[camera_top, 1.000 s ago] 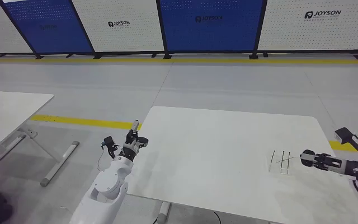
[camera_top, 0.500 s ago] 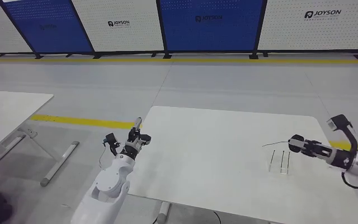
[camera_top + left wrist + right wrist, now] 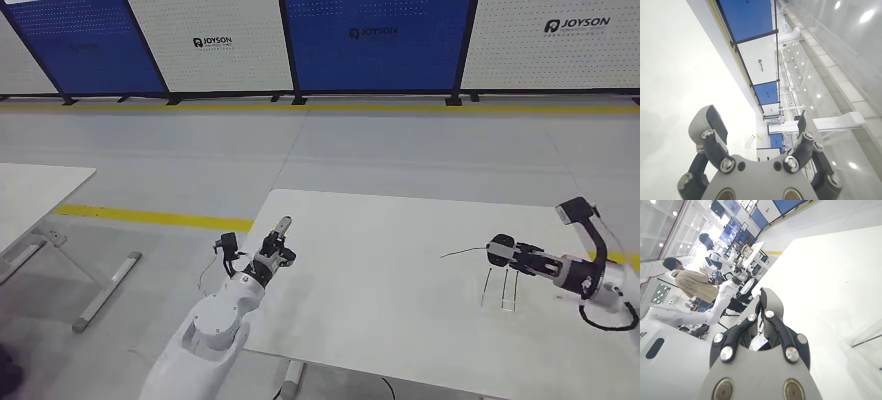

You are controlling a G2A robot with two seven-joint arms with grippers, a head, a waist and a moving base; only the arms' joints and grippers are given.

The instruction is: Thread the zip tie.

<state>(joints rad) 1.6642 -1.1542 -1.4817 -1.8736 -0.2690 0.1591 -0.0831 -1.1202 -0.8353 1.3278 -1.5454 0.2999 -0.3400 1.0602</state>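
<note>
My right gripper (image 3: 497, 248) hangs over the right part of the white table (image 3: 380, 280), shut on a thin black zip tie (image 3: 462, 252) whose free end points toward the table's middle. In the right wrist view the fingertips (image 3: 762, 300) are pressed together. More black zip ties (image 3: 502, 288) lie side by side on the table just below that gripper, and they appear far off as zip ties (image 3: 751, 141) in the left wrist view. My left gripper (image 3: 281, 228) is at the table's left edge. It is open (image 3: 759, 121) and holds nothing.
The table's left edge and rounded near corner (image 3: 262, 215) lie under the left arm. A second white table (image 3: 30, 195) stands to the far left across the floor. Blue and white partition panels (image 3: 375, 45) line the back.
My right gripper has lifted one zip tie off the row and carried it left, toward the table's middle. My left gripper has moved right, from beside the table edge to over it.
</note>
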